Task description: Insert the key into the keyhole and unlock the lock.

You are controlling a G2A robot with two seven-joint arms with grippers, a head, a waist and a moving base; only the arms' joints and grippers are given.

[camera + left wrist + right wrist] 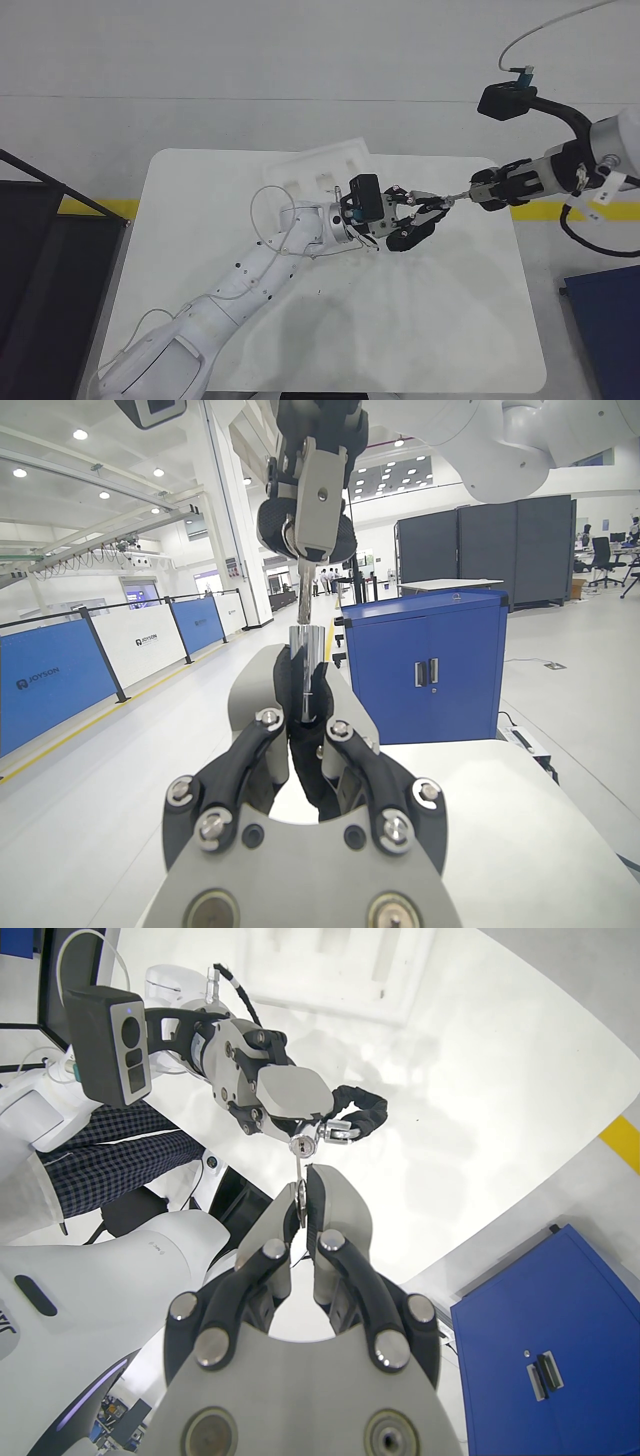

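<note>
Misalignment is the risk: left jaws close tight on the chrome cylinder lock [306,655], right jaws pinch the slim silver key [305,597], tip at the keyhole [301,1146] above the tabletop [450,320]; a tilted push could jam.

Over the white tabletop [450,320], the left gripper [420,212] is holding the lock [438,206]. The right gripper [474,197] is pinching the key [457,200] and pointing its tip right at the lock. A white tray [320,168] is lying at the tabletop's far edge.
</note>
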